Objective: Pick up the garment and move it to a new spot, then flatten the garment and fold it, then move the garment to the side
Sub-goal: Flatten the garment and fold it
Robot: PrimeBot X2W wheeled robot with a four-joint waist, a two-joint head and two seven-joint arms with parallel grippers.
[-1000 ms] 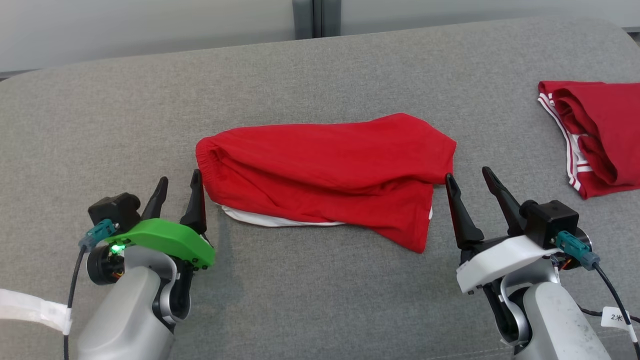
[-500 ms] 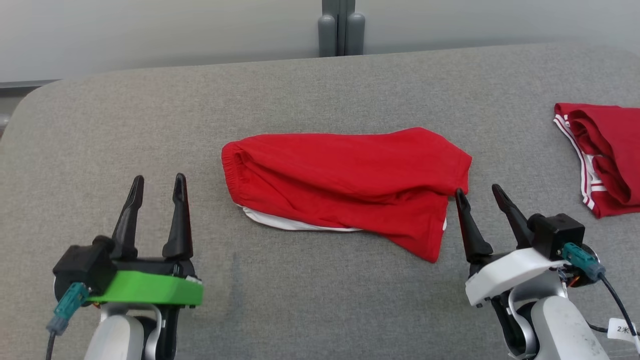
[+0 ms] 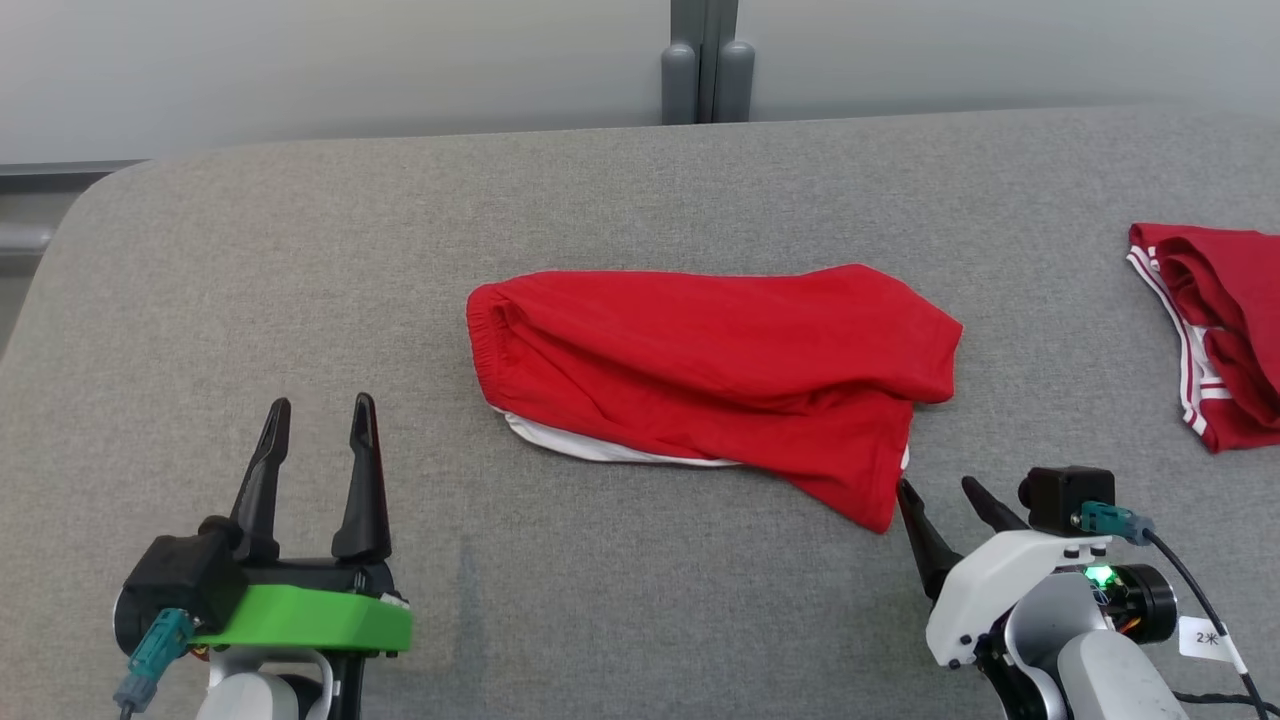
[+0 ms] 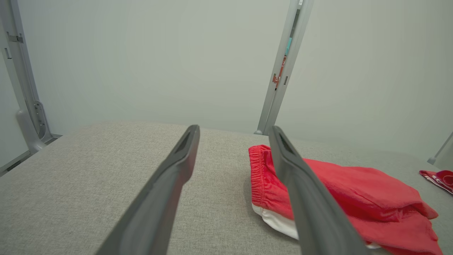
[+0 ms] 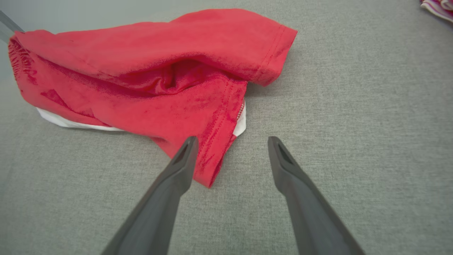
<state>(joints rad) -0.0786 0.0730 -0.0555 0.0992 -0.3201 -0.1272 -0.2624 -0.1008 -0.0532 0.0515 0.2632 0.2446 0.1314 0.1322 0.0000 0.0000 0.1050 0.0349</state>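
- Garment (image 3: 710,375): red knit shorts, soft, creased, folded double, white lining showing at the near edge; we find it mid-tabletop (image 3: 300,250).
- Long axis runs left to right; gathered elastic waistband points to our left, stitched leg hems to our right.
- Our left hand (image 3: 321,400): fingers spread, empty, apart from the waistband.
- Our right hand (image 3: 936,484): fingers spread, empty, just beside the near hem corner.
- Tabletop: grey woven cloth, rounded corner.
- Second red piece (image 3: 1210,340), white-striped, at far right.

The head view's right edge cuts off the second red garment (image 3: 1215,340), and the cable tag (image 3: 1200,637) is unreadable.
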